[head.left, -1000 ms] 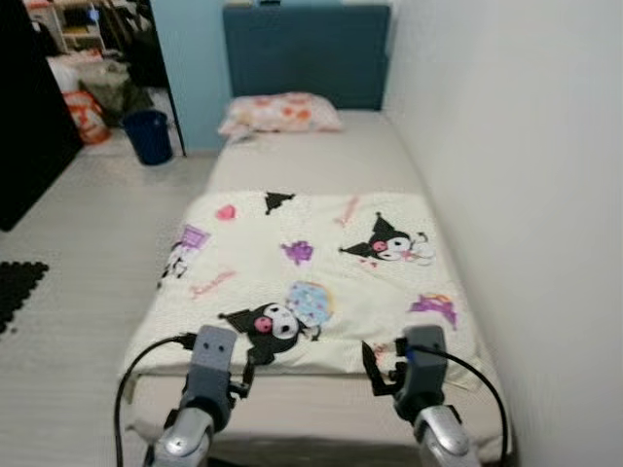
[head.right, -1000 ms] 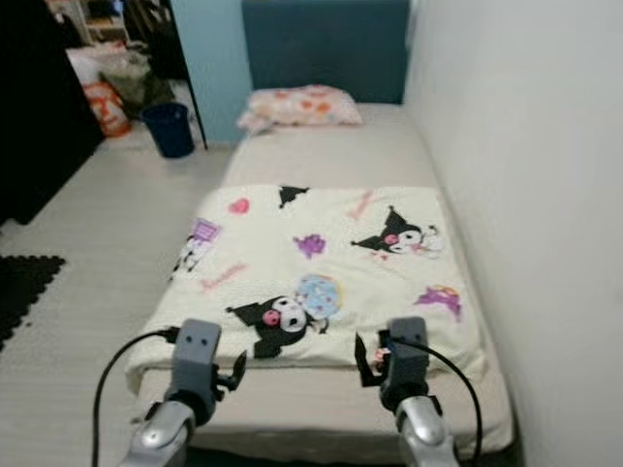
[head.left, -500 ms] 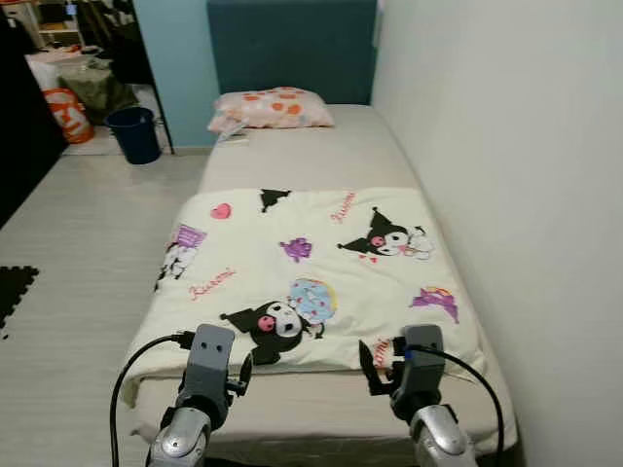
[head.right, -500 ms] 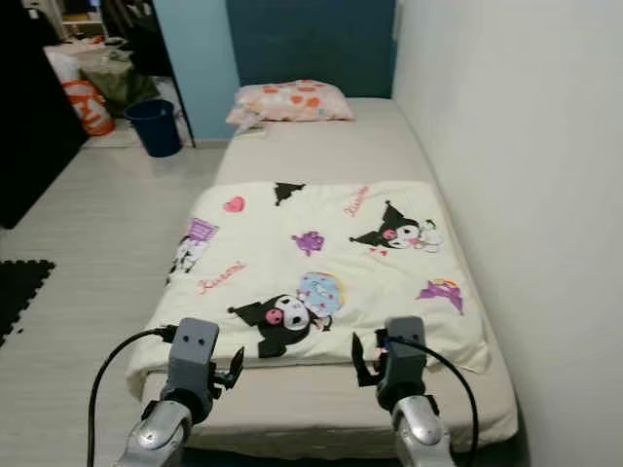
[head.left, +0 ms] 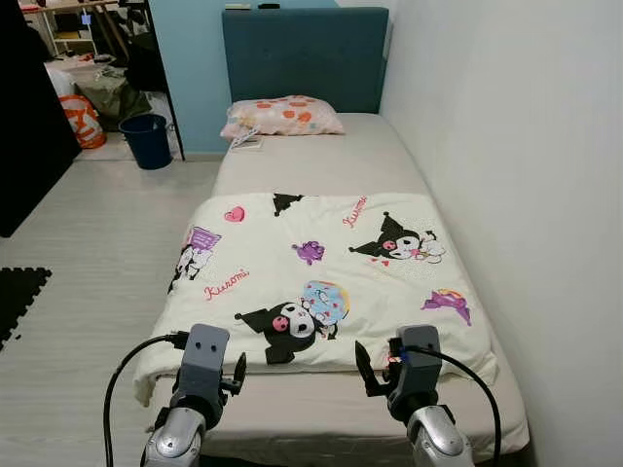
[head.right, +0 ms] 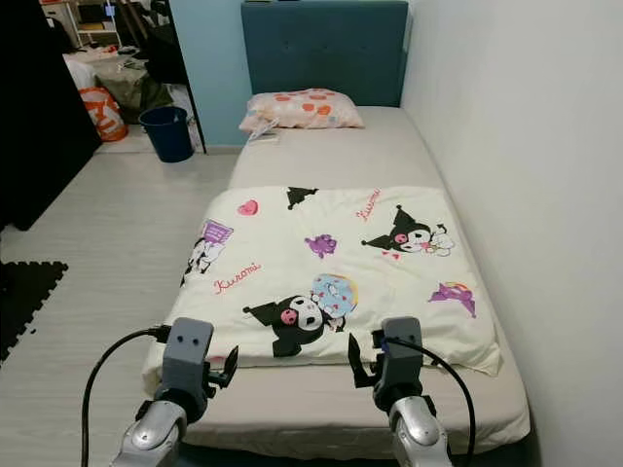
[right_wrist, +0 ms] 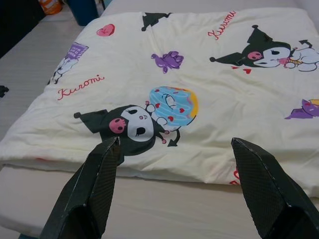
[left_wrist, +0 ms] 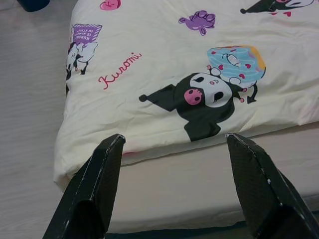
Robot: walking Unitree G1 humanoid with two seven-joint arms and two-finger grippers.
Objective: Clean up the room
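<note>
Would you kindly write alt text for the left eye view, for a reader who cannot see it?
A single bed against a white wall, with a cream cartoon-print blanket spread over its near half and a floral pillow by the blue headboard. The left pincer and right pincer hover open at the foot. A blue bin stands on the floor beyond.

We're in a home bedroom: a single bed (head.left: 321, 165) with a teal headboard (head.left: 304, 56) against the wall. A floral pillow (head.left: 282, 115) and cartoon-print blanket (head.left: 321, 277) lie on it.
</note>
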